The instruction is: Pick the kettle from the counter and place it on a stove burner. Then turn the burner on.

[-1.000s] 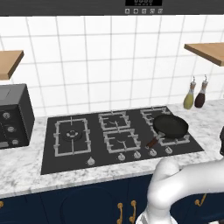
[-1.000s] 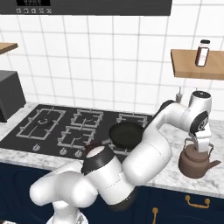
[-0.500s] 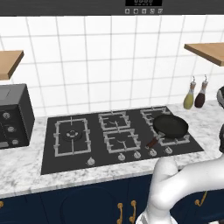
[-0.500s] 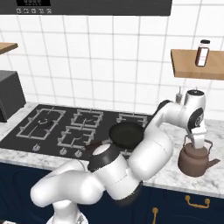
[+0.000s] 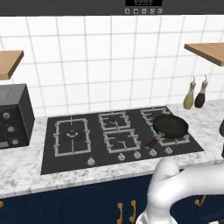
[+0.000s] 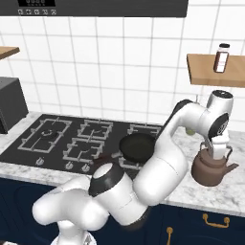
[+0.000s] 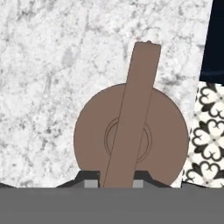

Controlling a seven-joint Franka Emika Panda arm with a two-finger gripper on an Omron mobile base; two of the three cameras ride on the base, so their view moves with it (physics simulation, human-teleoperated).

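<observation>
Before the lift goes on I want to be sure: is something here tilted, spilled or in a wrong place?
Nothing stands out. The kettle hangs upright just above the counter, claw shut on its handle. The frying pan lies flat on the hob, and no spill is visible.

The pincer (image 6: 218, 154) has dropped and shut on the kettle's (image 6: 210, 168) handle.

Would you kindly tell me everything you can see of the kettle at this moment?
The kettle is small, squat and brown-copper, looking like matte metal, with a short spout pointing right in the right base view and a flat arched handle over a round lid. It hangs upright just above the marble counter, right of the cooktop and near the front edge. The pincer reaches straight down onto it, its fingertips closed on either side of the handle.
</observation>
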